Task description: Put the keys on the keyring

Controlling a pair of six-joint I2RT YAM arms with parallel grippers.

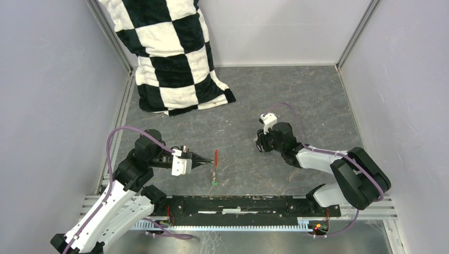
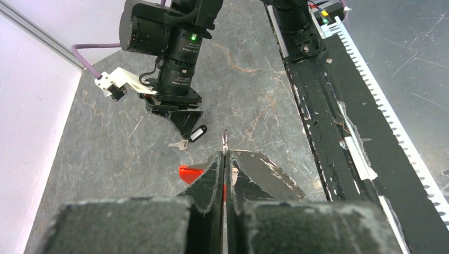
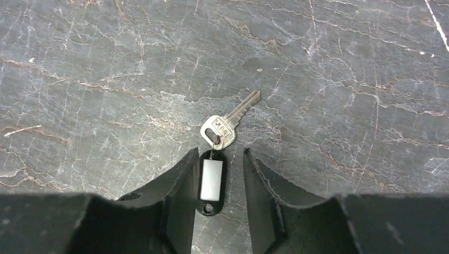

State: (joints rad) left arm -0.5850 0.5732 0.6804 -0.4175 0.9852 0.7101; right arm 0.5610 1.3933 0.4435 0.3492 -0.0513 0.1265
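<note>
Right tool (image 3: 221, 159) astride black-tagged key (image 3: 225, 124), checkered cloth (image 1: 169, 53) beyond

Stamped mark on the key (image 3: 218, 128) head, too small to read. White label (image 3: 210, 180) hanging off it: blank, no txt. Nothing else legible anywhere.

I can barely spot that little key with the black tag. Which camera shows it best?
Right wrist view: the key lies sharp and close, tag between the fingers. Left wrist shows it tiny; the top view partly hides it.
</note>
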